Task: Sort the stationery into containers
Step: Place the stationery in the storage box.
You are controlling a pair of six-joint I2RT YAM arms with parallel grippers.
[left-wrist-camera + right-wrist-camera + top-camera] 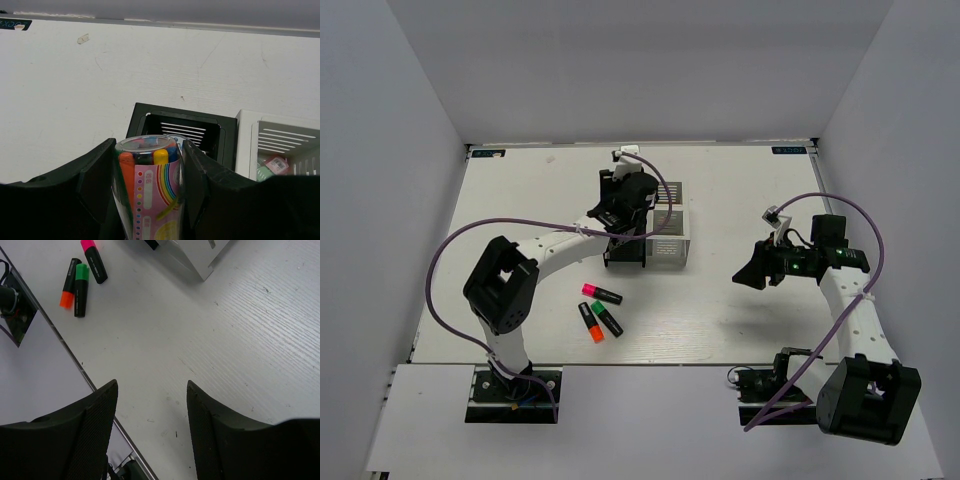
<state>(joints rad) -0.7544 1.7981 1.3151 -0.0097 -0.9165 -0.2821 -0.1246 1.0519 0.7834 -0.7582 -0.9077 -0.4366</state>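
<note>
Reaches left arm far forward, clamps left gripper (146,186) tight on 1 pink capsule case (152,167) above the block of 4 bins (667,238), holds elbow-bent right gripper (152,405) spread, nothing gripped, over table (520,200) bearing 3 highlighters (602,294).

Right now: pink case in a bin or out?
Out. Left gripper is clamped on the pink case, held short of the black bin, not inside it.
</note>
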